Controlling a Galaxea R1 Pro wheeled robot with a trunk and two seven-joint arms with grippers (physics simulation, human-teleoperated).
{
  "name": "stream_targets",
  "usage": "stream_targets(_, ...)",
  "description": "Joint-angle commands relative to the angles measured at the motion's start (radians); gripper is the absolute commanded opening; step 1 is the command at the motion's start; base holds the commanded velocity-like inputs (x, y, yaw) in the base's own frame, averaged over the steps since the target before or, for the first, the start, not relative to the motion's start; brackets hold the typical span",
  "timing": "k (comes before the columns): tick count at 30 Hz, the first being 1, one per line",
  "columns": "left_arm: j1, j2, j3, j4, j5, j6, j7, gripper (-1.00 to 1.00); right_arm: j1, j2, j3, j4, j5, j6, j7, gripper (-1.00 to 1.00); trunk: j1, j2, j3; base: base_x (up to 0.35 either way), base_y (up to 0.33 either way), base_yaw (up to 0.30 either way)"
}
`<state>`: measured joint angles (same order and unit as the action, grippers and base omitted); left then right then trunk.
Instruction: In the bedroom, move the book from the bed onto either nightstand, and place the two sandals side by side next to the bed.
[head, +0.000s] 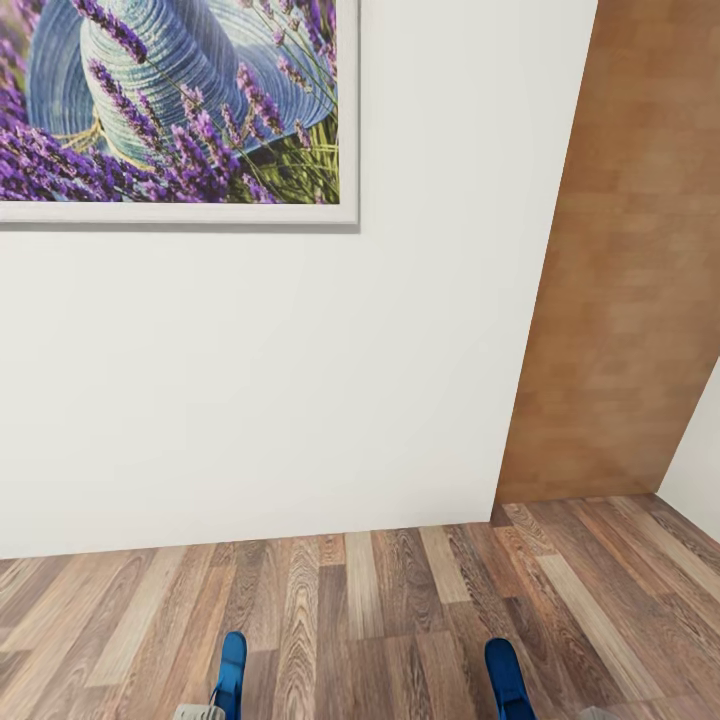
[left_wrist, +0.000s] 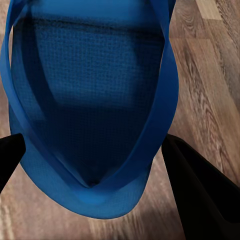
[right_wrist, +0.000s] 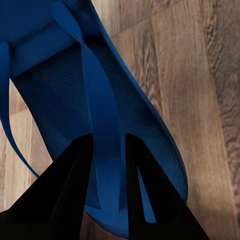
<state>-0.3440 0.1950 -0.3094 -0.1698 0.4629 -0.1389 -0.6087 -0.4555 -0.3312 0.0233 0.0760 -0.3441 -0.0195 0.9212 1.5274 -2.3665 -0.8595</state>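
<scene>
Head view: white wall (head: 250, 400) dead ahead, framed lavender-and-hat picture (head: 170, 100) up on it, brown wood panel (head: 625, 300) to the right, wood-plank floor (head: 400, 620) below. Two blue sandals poke in at the bottom edge, one on each side: left sandal (head: 231, 672), right sandal (head: 507, 675). A grey bit of the left arm (head: 198, 712) sits just beside the left one.

Left wrist view: left hand (left_wrist: 95, 165) is spread wide, dark fingers (left_wrist: 200, 195) on either side of the left sandal (left_wrist: 90, 100). Sandal sits between them, straps meeting near the fingertips, floor (left_wrist: 210, 75) behind it. Can't tell from this angle whether the fingers actually bear on the sole edges.

Right wrist view: right hand (right_wrist: 107, 145) is narrow, fingers (right_wrist: 70, 185) clamped on the thong strap of the right sandal (right_wrist: 50, 100). Strap runs straight down the gap between the two fingers; sole lies behind them, over the floor (right_wrist: 200, 100).

Both sandals are off the floor, up at the hands, well apart from each other.
</scene>
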Motion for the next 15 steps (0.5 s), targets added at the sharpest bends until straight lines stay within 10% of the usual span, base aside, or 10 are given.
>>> stream_targets(1,-0.001,0.001,-0.008,0.001,0.005,-0.007,-0.002,-1.00,-0.002,0.000,0.003,0.004,-0.007,0.000,0.006,-1.00,0.000,0.000,-0.001,0.000,0.000,0.000)
stream_targets(15,-0.001,0.001,-0.008,0.001,0.005,-0.004,-0.005,-1.00,-0.002,0.000,0.003,0.002,-0.006,0.000,0.000,-1.00,0.000,0.000,0.000,0.000,0.000,0.214)
